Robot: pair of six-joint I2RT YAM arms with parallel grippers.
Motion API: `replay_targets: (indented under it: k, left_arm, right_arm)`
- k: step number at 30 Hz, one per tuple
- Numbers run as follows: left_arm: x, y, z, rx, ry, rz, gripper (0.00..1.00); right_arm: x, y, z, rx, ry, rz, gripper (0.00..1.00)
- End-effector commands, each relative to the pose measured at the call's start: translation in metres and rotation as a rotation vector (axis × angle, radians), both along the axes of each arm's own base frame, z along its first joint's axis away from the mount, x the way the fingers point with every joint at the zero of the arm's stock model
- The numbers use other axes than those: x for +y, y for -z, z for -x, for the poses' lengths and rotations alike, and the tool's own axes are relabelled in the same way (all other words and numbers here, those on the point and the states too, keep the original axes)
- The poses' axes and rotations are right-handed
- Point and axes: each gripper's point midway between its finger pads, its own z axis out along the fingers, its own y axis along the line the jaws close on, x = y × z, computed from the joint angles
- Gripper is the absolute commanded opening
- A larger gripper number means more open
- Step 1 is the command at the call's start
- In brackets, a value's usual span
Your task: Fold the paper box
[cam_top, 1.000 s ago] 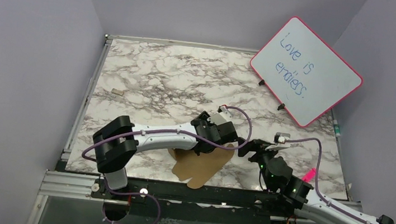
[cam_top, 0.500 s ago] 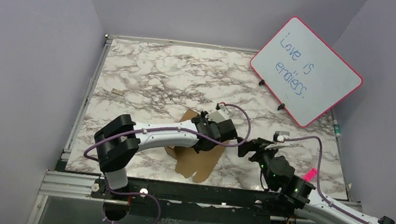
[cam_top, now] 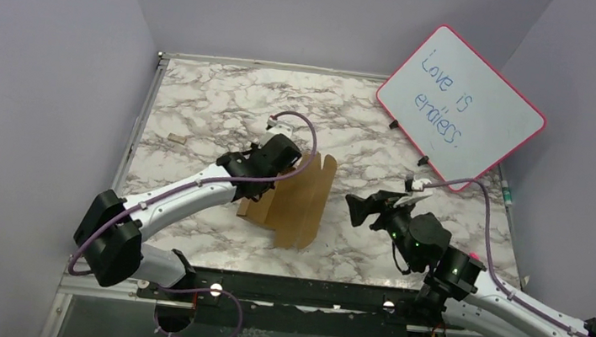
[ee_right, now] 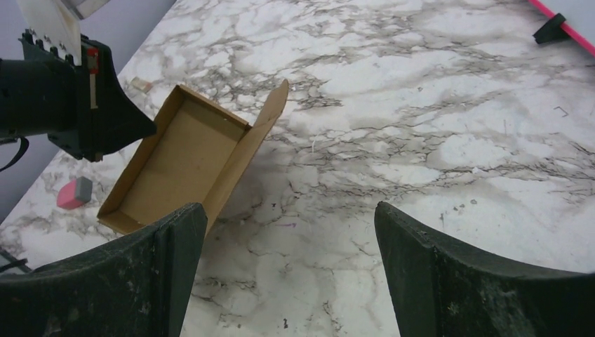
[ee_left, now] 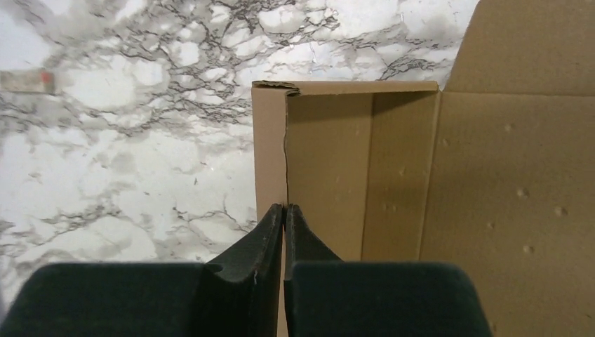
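The paper box (cam_top: 301,204) is plain brown cardboard, an open oblong tray with its lid flap raised, standing mid-table. My left gripper (cam_top: 257,182) is shut on the tray's left side wall. In the left wrist view the two fingers (ee_left: 284,208) pinch that thin wall, with the paper box (ee_left: 365,168) interior to the right. My right gripper (cam_top: 356,209) hangs open just right of the box, touching nothing. In the right wrist view its fingers (ee_right: 286,214) stand wide over bare marble, and the paper box (ee_right: 184,156) lies beyond the left finger.
A pink-framed whiteboard (cam_top: 461,109) leans at the back right. A tiny tan scrap (cam_top: 177,138) lies at the left. A small pink and grey block (ee_right: 74,193) sits near the box's left. Grey walls enclose the marble table (cam_top: 226,101).
The left gripper shut on the box's wall and carried it away from the near edge toward the middle; the box now stands as a tray with its lid up. The right gripper rose.
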Motion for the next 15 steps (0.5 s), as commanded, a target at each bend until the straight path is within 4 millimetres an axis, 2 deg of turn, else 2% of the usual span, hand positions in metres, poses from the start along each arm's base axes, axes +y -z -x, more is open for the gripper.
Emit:
replay_targets:
  k: [1, 6, 10, 12, 15]
  left_arm:
    - [-0.015, 0.016, 0.003, 0.070, 0.012, 0.263, 0.05]
    - [-0.014, 0.046, 0.007, 0.124, -0.051, 0.450, 0.05]
    - [-0.025, 0.058, 0.010, 0.135, -0.088, 0.595, 0.06]
    - [-0.028, 0.060, 0.010, 0.130, -0.103, 0.637, 0.10]
    - [-0.030, 0.054, 0.010, 0.113, -0.097, 0.672, 0.24]
  right_arm:
    - [0.024, -0.006, 0.005, 0.043, -0.112, 0.062, 0.95]
    - [0.045, -0.013, 0.000, 0.122, -0.143, 0.151, 0.96]
    - [0.063, -0.007, -0.008, 0.230, -0.146, 0.262, 0.96]
    - [0.071, -0.009, -0.010, 0.267, -0.151, 0.293, 0.96]
    - [0.088, -0.017, -0.012, 0.295, -0.194, 0.310, 0.96]
